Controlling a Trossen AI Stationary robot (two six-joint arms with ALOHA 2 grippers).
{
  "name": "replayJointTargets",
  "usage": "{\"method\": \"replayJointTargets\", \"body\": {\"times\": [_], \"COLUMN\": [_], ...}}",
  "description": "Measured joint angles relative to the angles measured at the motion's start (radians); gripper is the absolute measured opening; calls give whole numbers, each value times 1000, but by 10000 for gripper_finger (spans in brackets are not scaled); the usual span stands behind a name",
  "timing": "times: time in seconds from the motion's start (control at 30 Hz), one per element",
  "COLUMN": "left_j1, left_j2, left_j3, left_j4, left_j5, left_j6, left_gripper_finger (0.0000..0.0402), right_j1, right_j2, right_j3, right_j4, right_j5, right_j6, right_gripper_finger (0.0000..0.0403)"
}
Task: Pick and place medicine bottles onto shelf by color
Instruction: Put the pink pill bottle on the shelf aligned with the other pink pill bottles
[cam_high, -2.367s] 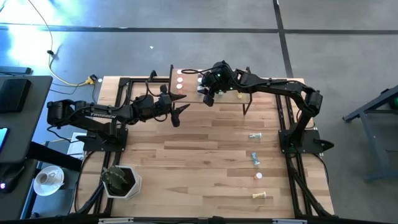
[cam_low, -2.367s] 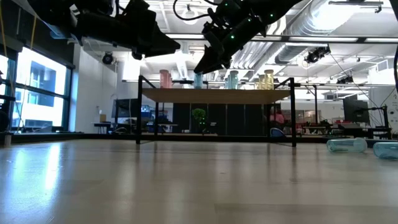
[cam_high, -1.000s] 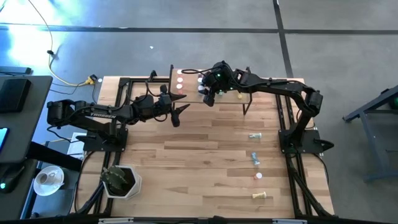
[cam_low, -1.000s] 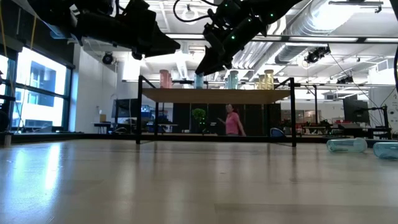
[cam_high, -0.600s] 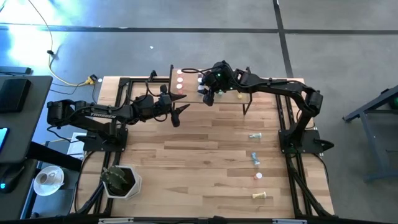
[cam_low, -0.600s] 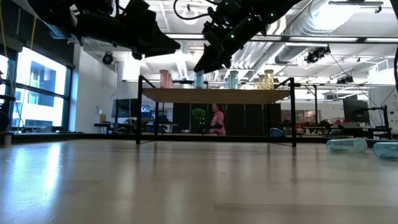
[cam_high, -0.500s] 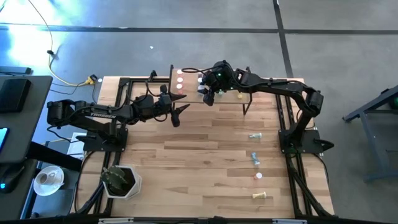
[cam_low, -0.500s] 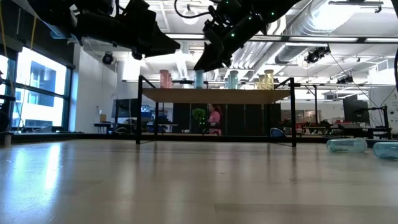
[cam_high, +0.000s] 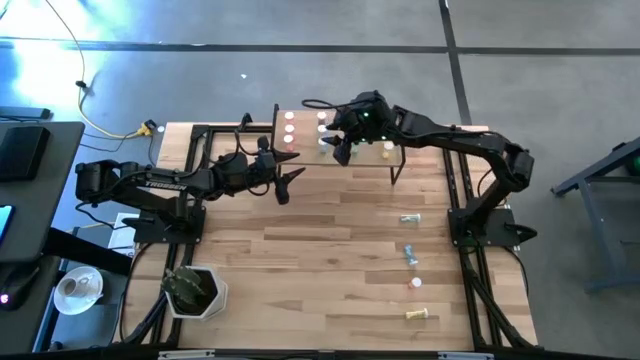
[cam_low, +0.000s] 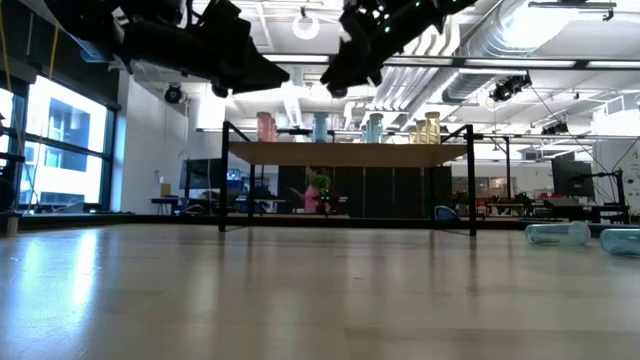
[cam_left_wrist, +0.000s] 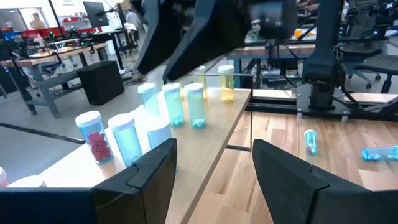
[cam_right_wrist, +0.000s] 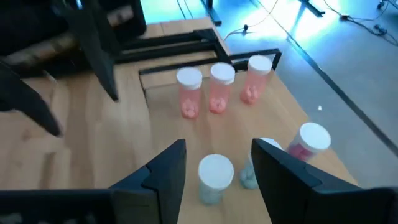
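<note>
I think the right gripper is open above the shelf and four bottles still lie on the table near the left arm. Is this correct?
Not quite. In the high view the four bottles lie on the table by the right arm's base, not near the left arm. The rest holds: the right gripper hangs open above the shelf.

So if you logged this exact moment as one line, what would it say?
right gripper: open, above blue bottle standing on shelf | left gripper: open, empty, beside shelf | four bottles loose on table
</note>
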Motion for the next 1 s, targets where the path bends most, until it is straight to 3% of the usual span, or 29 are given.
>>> {"method": "replayJointTargets", "body": {"times": [0.27,0.53,0.67,1.0], "left_j1": [0,-30,-56,-96], "left_j2": [-3,-3,-4,-4], "left_j3": [0,0,0,0], "left_j4": [-47,-69,-68,-68], "left_j5": [0,0,0,1], "left_j6": [0,-2,-1,-3], "left_gripper_finger": [200,200,200,200], "right_j1": [49,124,174,305], "right_j2": [-93,-83,-88,-178], "right_j3": [0,-3,-83,-322], "right_j4": [-197,-407,-399,-309], "right_j5": [0,-1,-2,34], "right_j6": [13,56,99,386], "right_gripper_finger": [174,174,174,174]}}
